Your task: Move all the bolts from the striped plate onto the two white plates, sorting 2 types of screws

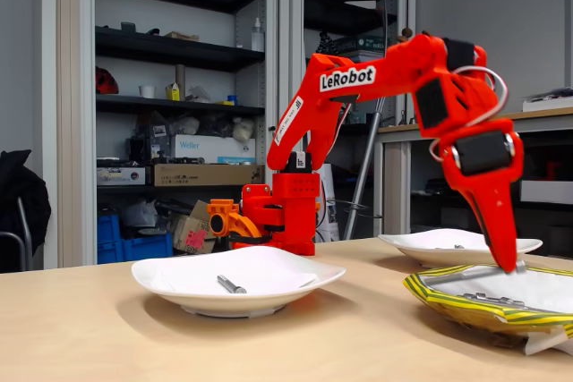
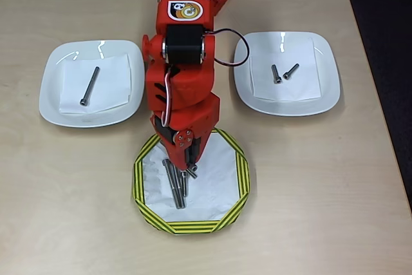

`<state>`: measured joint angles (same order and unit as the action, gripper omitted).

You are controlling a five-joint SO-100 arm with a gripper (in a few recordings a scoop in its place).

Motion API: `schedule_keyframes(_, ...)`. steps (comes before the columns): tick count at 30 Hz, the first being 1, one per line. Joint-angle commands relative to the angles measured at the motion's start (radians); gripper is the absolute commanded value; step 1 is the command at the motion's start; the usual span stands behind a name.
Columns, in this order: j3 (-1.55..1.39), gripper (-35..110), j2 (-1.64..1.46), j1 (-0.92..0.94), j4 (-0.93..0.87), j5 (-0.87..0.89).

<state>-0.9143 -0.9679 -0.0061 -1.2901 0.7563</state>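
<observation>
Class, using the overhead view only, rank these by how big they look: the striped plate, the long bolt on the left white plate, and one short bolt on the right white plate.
1. Striped plate, clearly largest.
2. Long bolt on the left white plate.
3. Short bolt on the right white plate, smallest.

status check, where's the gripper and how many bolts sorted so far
Gripper down over the striped plate, jaws shut. One long bolt on left white plate, two short bolts on right white plate. Several bolts unsorted.
</observation>
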Motion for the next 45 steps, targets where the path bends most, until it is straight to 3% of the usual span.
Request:
schedule_keyframes(1, 0.025, 0, -0.087, 0.011, -0.032, -0.006)
schedule_keyframes(11, -0.025, 0, -0.153, 0.052, -0.077, -0.023)
schedule_keyframes(28, -0.273, 0, -0.426, 0.291, -0.124, -0.222)
schedule_keyframes(34, -0.278, 6, -0.367, 0.202, -0.017, -0.202)
schedule_keyframes(41, -0.244, 8, -0.224, 0.043, 0.141, 0.0)
schedule_keyframes(45, -0.233, 12, -0.186, 0.003, 0.183, 0.025)
